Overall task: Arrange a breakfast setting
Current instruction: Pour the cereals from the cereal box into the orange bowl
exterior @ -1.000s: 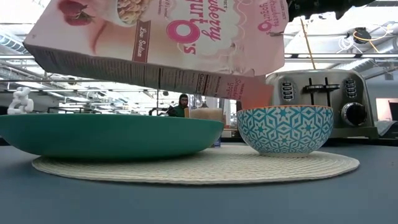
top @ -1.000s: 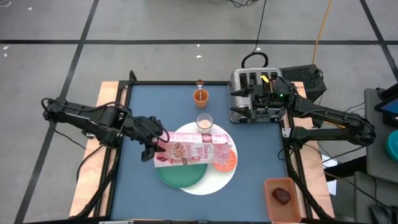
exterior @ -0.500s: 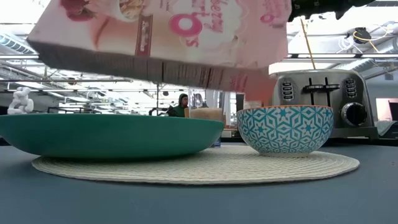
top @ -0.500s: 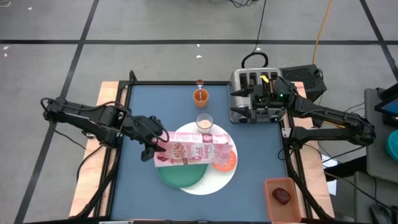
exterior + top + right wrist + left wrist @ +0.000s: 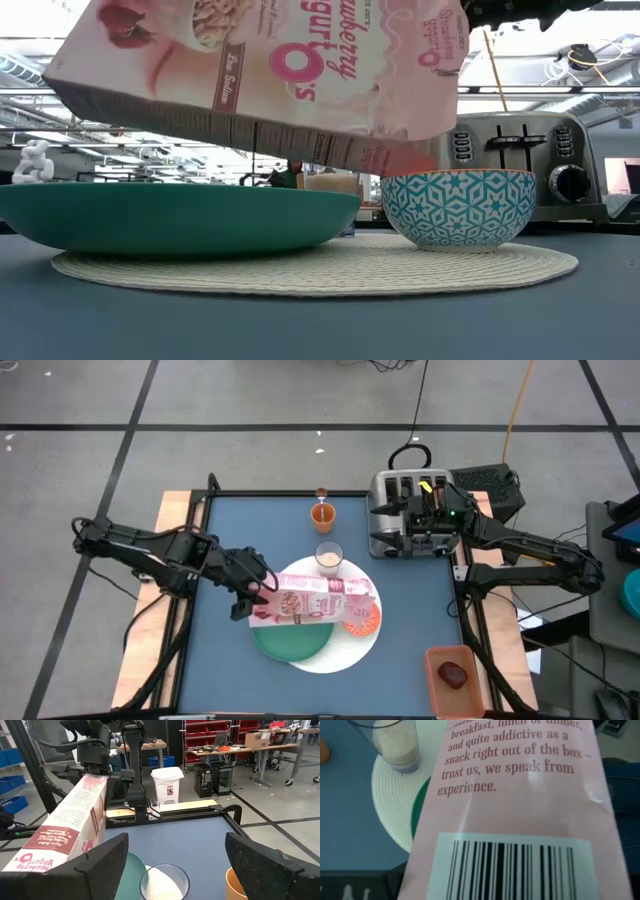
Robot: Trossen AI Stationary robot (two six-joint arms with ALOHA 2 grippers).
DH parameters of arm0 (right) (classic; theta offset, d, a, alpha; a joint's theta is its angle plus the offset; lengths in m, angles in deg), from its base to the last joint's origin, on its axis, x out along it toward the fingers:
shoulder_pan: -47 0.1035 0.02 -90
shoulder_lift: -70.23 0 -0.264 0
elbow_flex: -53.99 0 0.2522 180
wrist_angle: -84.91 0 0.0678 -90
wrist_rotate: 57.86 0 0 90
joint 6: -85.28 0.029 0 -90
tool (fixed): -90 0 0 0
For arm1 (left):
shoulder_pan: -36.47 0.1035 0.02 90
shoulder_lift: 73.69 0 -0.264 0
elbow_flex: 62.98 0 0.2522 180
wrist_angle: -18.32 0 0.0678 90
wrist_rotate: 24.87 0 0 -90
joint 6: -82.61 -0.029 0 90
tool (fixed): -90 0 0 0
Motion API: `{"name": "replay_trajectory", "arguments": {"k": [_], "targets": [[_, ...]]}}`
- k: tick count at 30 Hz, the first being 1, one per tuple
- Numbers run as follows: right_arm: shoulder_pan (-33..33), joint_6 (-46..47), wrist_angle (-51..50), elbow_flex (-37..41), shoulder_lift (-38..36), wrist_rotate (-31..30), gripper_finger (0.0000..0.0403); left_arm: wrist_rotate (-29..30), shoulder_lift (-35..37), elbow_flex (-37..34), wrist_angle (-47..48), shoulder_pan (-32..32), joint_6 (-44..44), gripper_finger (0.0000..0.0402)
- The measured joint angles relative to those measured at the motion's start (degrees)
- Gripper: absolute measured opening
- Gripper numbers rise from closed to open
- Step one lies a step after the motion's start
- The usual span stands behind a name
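Note:
My left gripper (image 5: 252, 594) is shut on a pink cereal box (image 5: 318, 601), which lies nearly level in the air above a green plate (image 5: 290, 642) and a small orange bowl (image 5: 364, 619). The bowl has a teal pattern on its outside (image 5: 458, 208). Both stand on a white round woven mat (image 5: 335, 655). A glass of milk (image 5: 329, 556) stands at the mat's far edge, and an orange cup (image 5: 322, 514) stands farther back. My right gripper (image 5: 175, 845) hangs open and level above the toaster (image 5: 405, 510). My left gripper pinches the box's left end (image 5: 262, 603) between its two fingers, coming from the table's left and slanting down. The box (image 5: 70, 830) is lifted clear of the plate and bowl, with its right end (image 5: 410, 150) tipped lower, over the bowl.
A silver four-slot toaster (image 5: 520, 165) stands at the table's far right. A small orange tray (image 5: 452, 678) holding a dark red thing sits on the table's near right corner. Bare blue tabletop (image 5: 235, 535) lies at the far left and along the near edge.
The cereal box has swayed in my left gripper's hold. It rose a little, and then its right end dipped slightly lower toward the bowl. My right arm has kept still.

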Motion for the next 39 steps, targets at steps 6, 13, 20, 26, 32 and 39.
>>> {"name": "replay_trajectory", "arguments": {"k": [6, 13, 20, 26, 32, 39], "targets": [[0.02, 0.00, 0.02, 0.00, -0.02, 0.00, 0.0325, 0.01, 0.60, 0.00, -0.17, 0.00, 0.04, 0.0234], [0.00, 0.00, 0.01, 0.00, -0.01, 0.00, 0.0325, 0.03, 0.60, 0.00, -0.19, 0.00, -1.67, 0.0234], [0.02, 0.00, 0.02, -0.02, -0.02, 0.00, 0.0325, 0.03, 0.54, 2.38, 1.26, 0.00, -2.03, 0.0234], [0.01, 0.00, 0.02, -0.01, -0.02, 0.00, 0.0325, 0.08, 0.18, 4.90, 1.32, 0.00, -2.78, 0.0234], [0.02, 0.00, 0.02, 0.00, 0.00, 0.00, 0.0325, 0.08, -1.76, 4.59, 4.79, 0.37, -1.67, 0.0234], [0.00, 0.02, 0.02, 0.00, -0.02, -0.02, 0.0325, 0.19, -1.41, 6.19, 3.49, 0.92, -2.58, 0.0234]]}}
